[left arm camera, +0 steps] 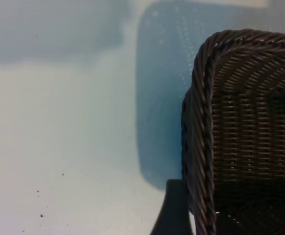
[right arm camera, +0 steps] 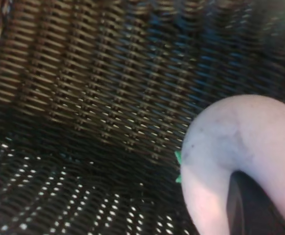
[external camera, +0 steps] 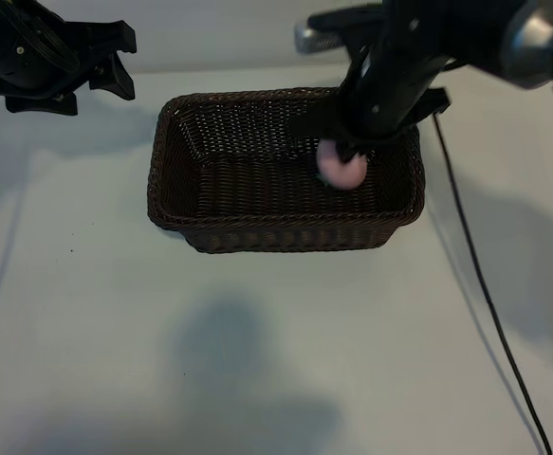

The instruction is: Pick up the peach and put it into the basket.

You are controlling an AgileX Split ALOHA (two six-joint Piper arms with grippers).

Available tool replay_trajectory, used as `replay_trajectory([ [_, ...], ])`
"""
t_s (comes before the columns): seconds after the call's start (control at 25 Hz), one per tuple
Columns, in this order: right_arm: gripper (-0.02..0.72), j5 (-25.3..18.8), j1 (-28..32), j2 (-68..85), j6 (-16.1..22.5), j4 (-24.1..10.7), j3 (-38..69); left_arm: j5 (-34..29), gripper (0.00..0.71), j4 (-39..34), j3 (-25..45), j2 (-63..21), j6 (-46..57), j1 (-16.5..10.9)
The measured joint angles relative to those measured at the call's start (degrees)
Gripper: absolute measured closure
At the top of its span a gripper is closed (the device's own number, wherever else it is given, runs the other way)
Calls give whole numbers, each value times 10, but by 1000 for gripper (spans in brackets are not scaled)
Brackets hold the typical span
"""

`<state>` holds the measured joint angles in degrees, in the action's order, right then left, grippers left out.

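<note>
Pale tabletop (external camera: pixel 86 313) with one basket (external camera: pixel 257 232) and one peach (external camera: pixel 342 169), which I've got clamped in the right gripper (external camera: pixel 344 156) just over the basket's right end. Left gripper (external camera: pixel 115 62) sits parked with jaws wide, back-left of the basket. My right wrist cam shows the peach's tiny green leaf (right arm camera: pixel 178 157); the left one just catches a basket corner.
</note>
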<state>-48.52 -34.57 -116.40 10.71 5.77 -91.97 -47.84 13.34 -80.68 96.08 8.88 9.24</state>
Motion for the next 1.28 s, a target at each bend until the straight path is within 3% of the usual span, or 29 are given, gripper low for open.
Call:
replay_trajectory([
  [0.28, 655, 10, -3, -36, -9, 4, 0, 0, 125, 0, 0, 0, 0, 0],
  [0.4, 607, 7, -3, -36, -9, 5, -8, 0, 125, 0, 0, 0, 0, 0],
  [0.6, 367, -28, -3, -36, -22, 15, -46, 0, 125, 0, 0, 0, 0, 0],
  [0.8, 132, -106, -3, -36, -38, 29, -123, 0, 126, 0, 0, 0, 0, 0],
  [1.0, 117, -196, -3, -36, -38, 17, -211, 0, 126, 0, 0, 0, 0, 0],
  [1.28, 136, -213, 5, -32, -35, -32, -262, 0, 126, 0, 0, 0, 0, 0],
])
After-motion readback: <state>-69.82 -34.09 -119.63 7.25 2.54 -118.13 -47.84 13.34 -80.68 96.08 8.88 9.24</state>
